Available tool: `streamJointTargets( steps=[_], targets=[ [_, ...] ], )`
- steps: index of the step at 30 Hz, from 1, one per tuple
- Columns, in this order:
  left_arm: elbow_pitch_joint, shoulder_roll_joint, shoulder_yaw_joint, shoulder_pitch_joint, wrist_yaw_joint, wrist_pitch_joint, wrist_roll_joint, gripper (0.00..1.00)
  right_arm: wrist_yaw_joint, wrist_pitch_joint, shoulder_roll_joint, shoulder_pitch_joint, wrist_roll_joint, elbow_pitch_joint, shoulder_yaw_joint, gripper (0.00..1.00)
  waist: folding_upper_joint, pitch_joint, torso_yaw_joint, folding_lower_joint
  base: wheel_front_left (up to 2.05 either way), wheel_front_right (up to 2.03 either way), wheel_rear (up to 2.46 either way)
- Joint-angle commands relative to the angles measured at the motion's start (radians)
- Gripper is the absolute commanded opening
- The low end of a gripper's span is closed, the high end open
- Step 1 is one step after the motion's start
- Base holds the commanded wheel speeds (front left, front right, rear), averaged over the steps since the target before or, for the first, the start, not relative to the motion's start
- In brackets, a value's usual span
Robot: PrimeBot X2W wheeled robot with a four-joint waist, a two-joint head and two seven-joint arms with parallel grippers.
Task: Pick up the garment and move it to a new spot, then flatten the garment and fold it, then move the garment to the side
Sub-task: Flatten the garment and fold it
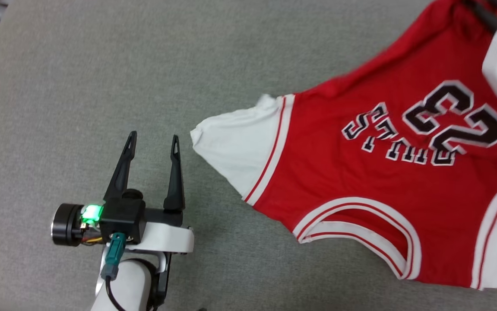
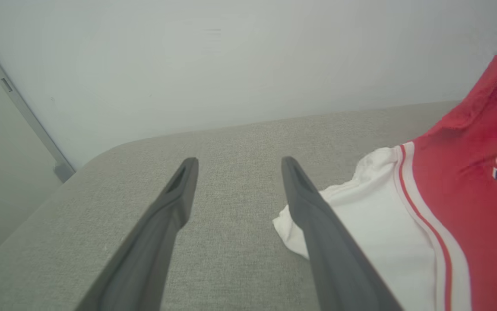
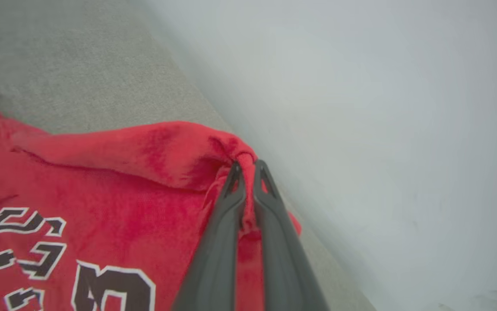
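The garment (image 1: 360, 185), a red T-shirt with white sleeve ends and a dark printed number, lies across the right half of the grey cloth-topped table (image 1: 80, 86). Its collar opening (image 1: 360, 233) is toward the robot, and the body stretches away on a slant toward the far right. That slanted collar-to-hem line is its long axis.

At the far end, the right pincer (image 3: 248, 165) is clamped shut on a bunched fold of the red cloth (image 3: 179, 155), which rises in a ridge off the table. One white sleeve (image 1: 235, 151) juts out to the left from the body, lying flat, its outer edge pointing at the other arm.

The left pincer (image 1: 153, 136) has its jaws spread wide and holds nothing. It stands over bare table with its fingers pointing away from the robot, just beside that sleeve's tip but apart from it. From its own camera, the sleeve (image 2: 360, 224) sits immediately to the right of the right-hand finger.

To my eye, that's what the next move turns on. The loose side of the shirt lies to the right of the left pincer, which is much the nearer one, so a short sideways reach would put cloth between its jaws.
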Motion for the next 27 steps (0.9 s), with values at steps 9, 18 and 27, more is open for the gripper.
streamJointTargets(
  steps=[9, 18, 27],
  targets=[
    [0.004, -0.033, -0.002, -0.051, -0.008, -0.002, -0.004, 1.00, -0.001, -0.001, 0.130, -0.174, -0.016, 0.451, 0.128, 0.00, 0.0000, 0.098, 0.073, -0.0001, 0.00, 0.00, 0.00],
    [0.011, -0.040, 0.010, -0.055, -0.014, -0.002, -0.001, 1.00, -0.001, 0.103, 0.180, -0.129, 0.119, 0.587, 0.252, 0.00, 0.0000, 0.108, 0.074, -0.0001, 0.00, 0.00, 0.00],
    [0.030, -0.022, 0.032, -0.037, -0.024, -0.002, 0.009, 1.00, -0.001, -0.080, 0.203, -0.146, 0.189, 0.615, 0.266, 1.00, 0.0000, 0.041, 0.040, -0.0001, 0.00, 0.00, 0.00]
  ],
)
